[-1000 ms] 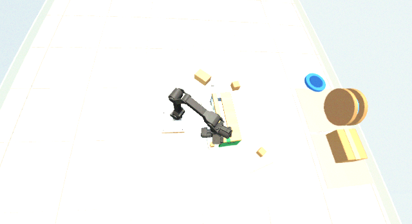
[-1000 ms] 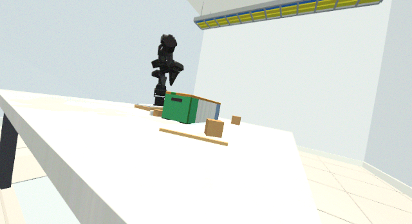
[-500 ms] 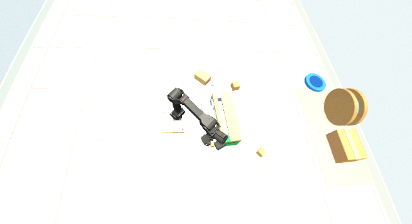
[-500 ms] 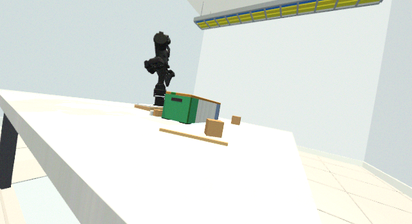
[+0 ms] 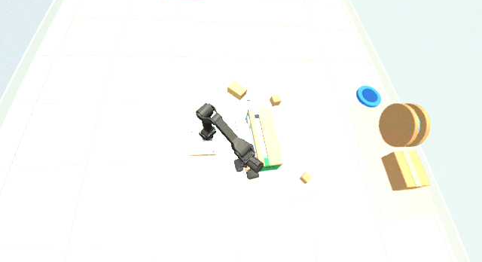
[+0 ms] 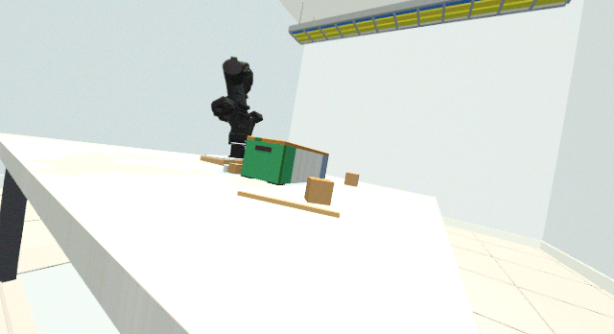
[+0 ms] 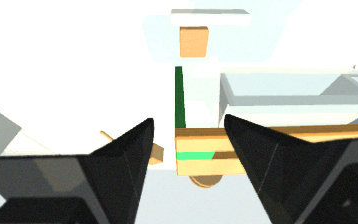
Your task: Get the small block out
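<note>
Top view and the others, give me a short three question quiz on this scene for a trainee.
1. True or false: the tool is shut on a block.
2. In the top view, which end of the box is the tool at: A) the green end, B) the opposite end, C) above the middle?
3. What colour is the round disc lying on the floor to the right in the top view?

Key: 1 false, it is open with nothing between the fingers; 2 A; 3 blue.
</note>
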`<state>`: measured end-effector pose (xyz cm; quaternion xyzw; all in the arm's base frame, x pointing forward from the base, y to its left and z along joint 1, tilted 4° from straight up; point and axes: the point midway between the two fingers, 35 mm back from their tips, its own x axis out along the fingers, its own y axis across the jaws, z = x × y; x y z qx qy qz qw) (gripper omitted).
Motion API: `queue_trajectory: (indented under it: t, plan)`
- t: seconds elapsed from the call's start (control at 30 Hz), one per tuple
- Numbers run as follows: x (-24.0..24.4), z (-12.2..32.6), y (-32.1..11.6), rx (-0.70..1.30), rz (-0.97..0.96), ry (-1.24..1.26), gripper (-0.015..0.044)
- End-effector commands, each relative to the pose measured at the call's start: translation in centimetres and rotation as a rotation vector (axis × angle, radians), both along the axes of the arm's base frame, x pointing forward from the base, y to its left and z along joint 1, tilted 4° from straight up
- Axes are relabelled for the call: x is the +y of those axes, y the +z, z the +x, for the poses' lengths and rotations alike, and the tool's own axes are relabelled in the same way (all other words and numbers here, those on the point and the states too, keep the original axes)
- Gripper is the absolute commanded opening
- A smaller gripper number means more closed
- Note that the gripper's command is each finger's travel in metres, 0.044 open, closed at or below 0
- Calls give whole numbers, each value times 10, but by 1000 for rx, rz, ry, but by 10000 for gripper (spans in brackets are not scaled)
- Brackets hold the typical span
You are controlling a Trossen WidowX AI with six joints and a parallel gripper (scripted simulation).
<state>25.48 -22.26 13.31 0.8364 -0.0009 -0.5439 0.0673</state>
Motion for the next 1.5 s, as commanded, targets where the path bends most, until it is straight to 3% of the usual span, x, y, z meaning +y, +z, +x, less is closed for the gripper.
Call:
queue_trajectory:
  t: [0.0,1.47]
  plan:
    - [2,-6,-49,22,31,-1,285]
    - [-1,-8,-116,22,31,-1,285]
